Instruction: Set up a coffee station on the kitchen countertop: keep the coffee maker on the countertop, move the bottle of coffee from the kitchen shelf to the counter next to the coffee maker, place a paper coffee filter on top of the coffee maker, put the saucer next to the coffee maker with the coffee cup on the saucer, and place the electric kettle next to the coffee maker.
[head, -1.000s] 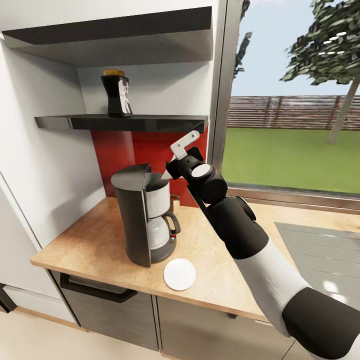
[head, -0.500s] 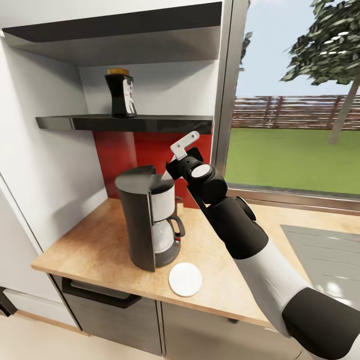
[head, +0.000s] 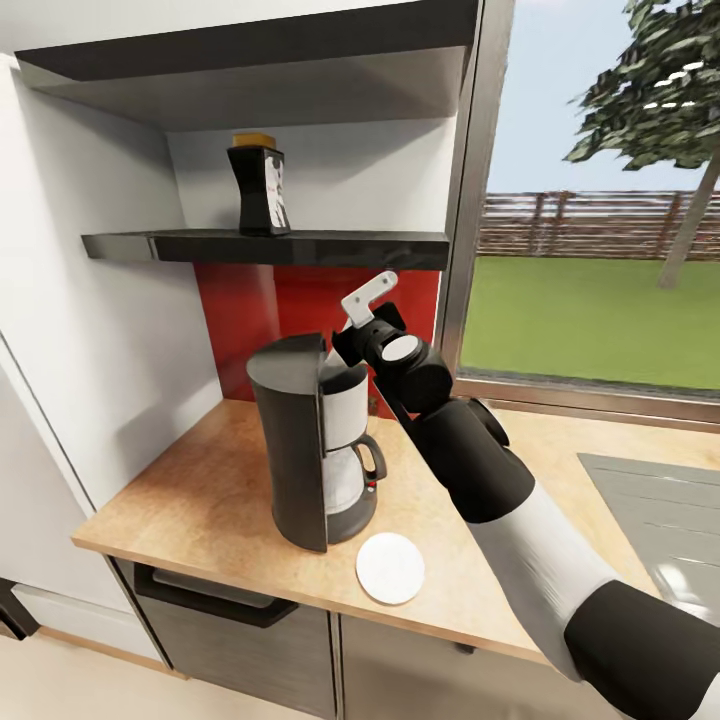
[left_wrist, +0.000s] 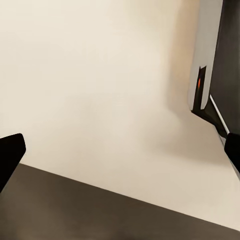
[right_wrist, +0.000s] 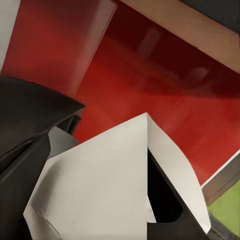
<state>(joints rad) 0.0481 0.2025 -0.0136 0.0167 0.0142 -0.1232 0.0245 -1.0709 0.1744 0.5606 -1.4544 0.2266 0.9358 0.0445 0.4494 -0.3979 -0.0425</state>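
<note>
The paper coffee filter (right_wrist: 107, 185) is pinched between the fingers of the right gripper (head: 345, 335), which hangs just above and behind the top of the coffee maker (head: 315, 445); in the right wrist view the white cone spreads out from the dark fingers, with the red backsplash (right_wrist: 150, 80) beyond it, so the filter is held over the machine but not yet laid on it. The coffee maker stands on the kitchen countertop (head: 190, 500), where it is meant to stay, and the saucer (head: 390, 567) lies flat near the counter's front edge just beside the machine's base, with no cup on it. The bottle of coffee (head: 260, 185) is up on the kitchen shelf (head: 270, 247), well above the machine. By my reading the saucer and machine are in place, the filter is the step in hand, and the bottle, the cup and the kettle are left to do. The left gripper (left_wrist: 120, 160) points at a pale plain surface, its two dark fingertips far apart and holding nothing
</note>
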